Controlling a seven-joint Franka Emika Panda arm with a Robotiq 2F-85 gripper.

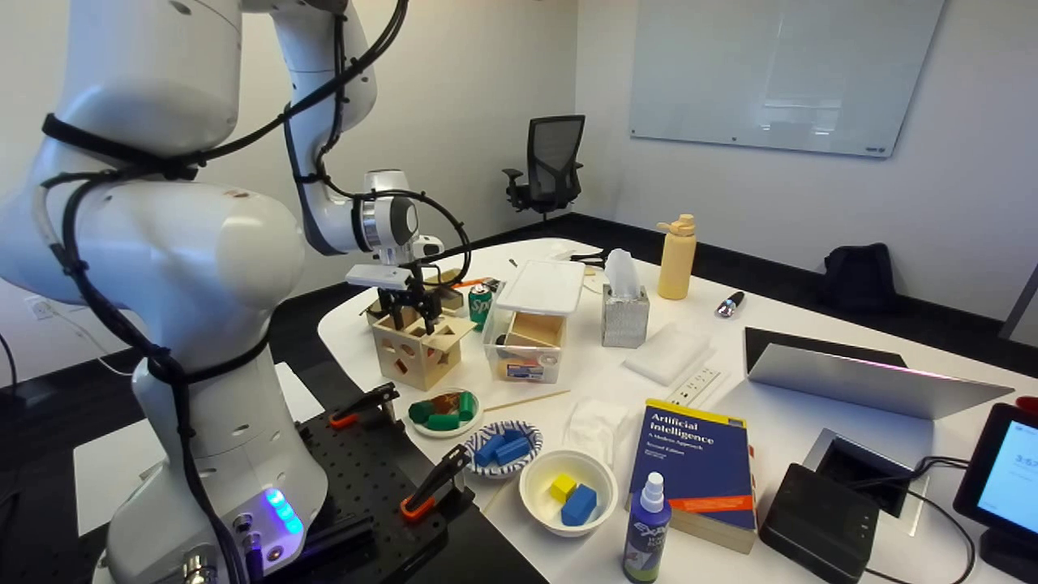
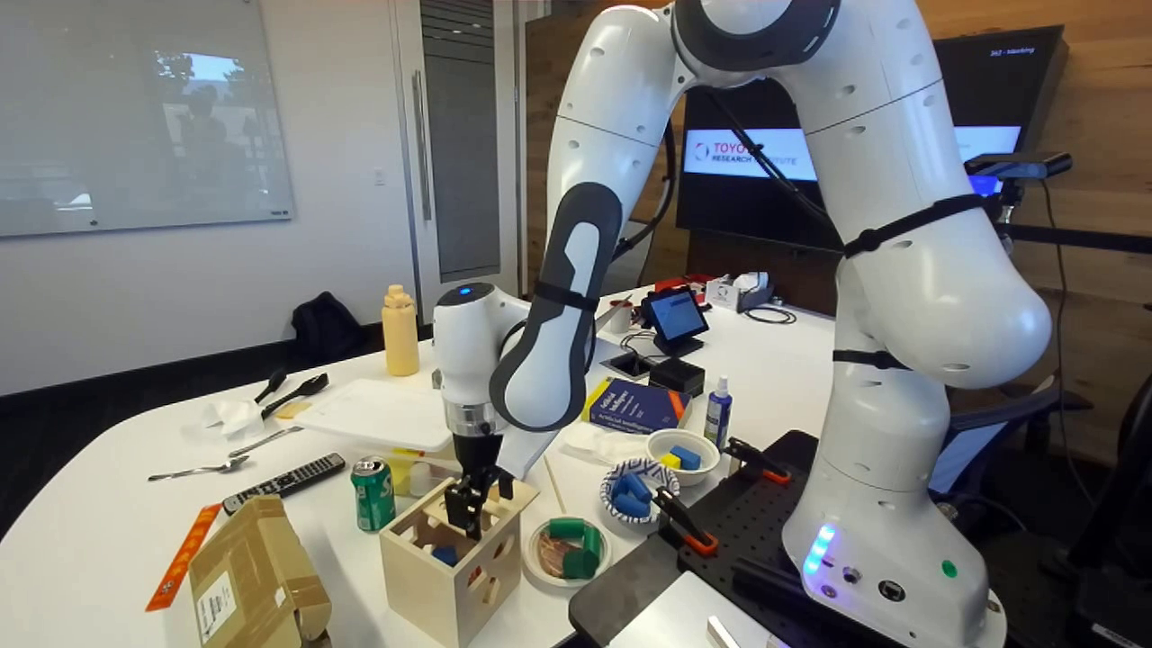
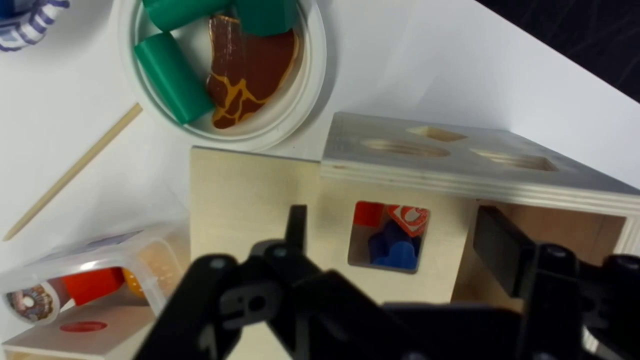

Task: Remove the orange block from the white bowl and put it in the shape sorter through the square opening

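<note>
The shape sorter, a light wooden box, stands beneath my gripper in both exterior views. In the wrist view my gripper is open, its fingers on either side of the square opening in the sorter's lid, which is slid partly off. Nothing is between the fingers. Through the opening I see an orange-red block, apparently the orange block, beside a red-and-white patterned piece and blue pieces. The white bowl holds a yellow block and a blue block.
A plate with green blocks and a brown piece sits beside the sorter. A patterned bowl holds blue blocks. A clear bin, a green can and a cardboard box stand near the sorter. A wooden stick lies nearby.
</note>
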